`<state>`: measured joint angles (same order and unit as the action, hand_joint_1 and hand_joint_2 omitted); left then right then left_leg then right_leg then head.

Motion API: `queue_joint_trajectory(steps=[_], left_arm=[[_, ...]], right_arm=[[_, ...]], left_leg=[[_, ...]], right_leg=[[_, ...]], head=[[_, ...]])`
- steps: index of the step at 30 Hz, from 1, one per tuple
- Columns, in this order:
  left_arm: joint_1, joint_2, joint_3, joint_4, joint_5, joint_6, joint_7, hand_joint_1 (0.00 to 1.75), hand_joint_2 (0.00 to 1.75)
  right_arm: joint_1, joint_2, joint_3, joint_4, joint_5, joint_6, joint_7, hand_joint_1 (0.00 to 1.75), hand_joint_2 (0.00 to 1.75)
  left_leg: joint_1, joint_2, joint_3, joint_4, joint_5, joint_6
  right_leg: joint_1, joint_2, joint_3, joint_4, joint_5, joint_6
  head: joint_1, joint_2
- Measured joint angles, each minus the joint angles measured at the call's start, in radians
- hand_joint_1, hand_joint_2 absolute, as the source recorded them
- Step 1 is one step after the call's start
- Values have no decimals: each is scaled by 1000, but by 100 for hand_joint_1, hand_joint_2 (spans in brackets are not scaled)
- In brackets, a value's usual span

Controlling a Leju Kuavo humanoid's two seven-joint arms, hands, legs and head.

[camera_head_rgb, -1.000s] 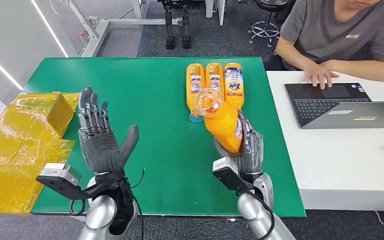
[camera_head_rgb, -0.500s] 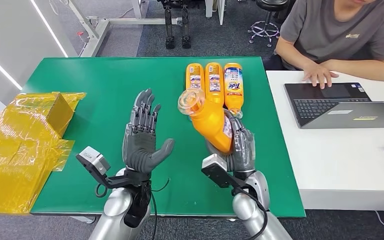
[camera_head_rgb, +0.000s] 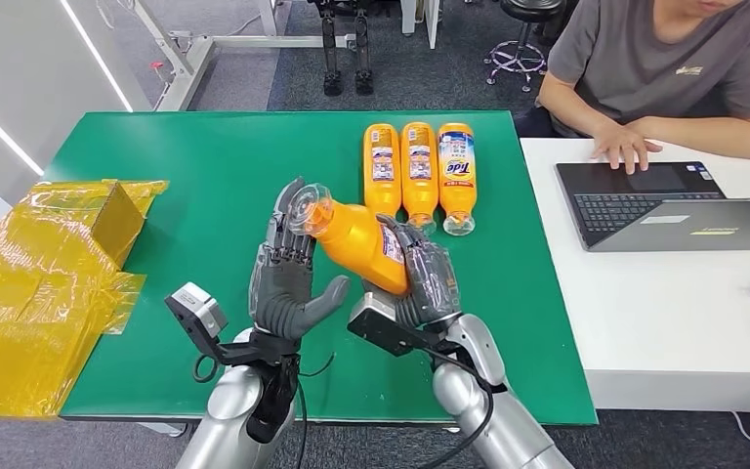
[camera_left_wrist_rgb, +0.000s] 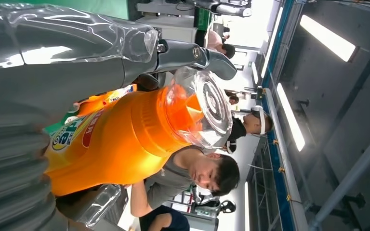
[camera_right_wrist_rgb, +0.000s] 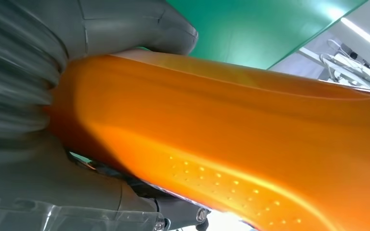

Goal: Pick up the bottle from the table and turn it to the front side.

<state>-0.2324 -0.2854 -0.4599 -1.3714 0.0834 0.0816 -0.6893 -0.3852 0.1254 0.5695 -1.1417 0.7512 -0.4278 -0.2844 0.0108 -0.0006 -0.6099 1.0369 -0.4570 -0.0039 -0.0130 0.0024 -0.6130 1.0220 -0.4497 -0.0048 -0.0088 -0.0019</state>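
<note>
Lying bottle [camera_head_rgb: 359,241] within right hand [camera_head_rgb: 422,283] fingers [camera_head_rgb: 418,256]

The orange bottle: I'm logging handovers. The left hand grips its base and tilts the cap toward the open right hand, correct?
Hands are swapped. In the head view the right hand grips the orange bottle at its base, tilting the cap toward the open left hand.

Both arms are silver tubes with black cables running along them. The left hand [camera_head_rgb: 283,278] and right hand [camera_head_rgb: 428,283] are dark grey with ribbed fingers. A small silver-and-black camera box sits at each wrist.
</note>
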Motion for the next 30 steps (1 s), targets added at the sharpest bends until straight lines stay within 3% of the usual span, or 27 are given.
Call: queue_joint_trajectory(steps=[16,30], left_arm=[[-8,-7,50,16,-1,16,-19,0,175],[-9,-8,77,14,9,43,-19,0,175]], right_arm=[[-114,36,76,150,-36,137,-58,175,175],[-138,52,109,203,-72,155,-74,175,175]], left_leg=[[0,0,0,0,0,0],[0,0,-1,0,1,0]], right_leg=[[0,0,0,1,0,0],[0,0,0,0,0,0]], head=[[0,0],[0,0]])
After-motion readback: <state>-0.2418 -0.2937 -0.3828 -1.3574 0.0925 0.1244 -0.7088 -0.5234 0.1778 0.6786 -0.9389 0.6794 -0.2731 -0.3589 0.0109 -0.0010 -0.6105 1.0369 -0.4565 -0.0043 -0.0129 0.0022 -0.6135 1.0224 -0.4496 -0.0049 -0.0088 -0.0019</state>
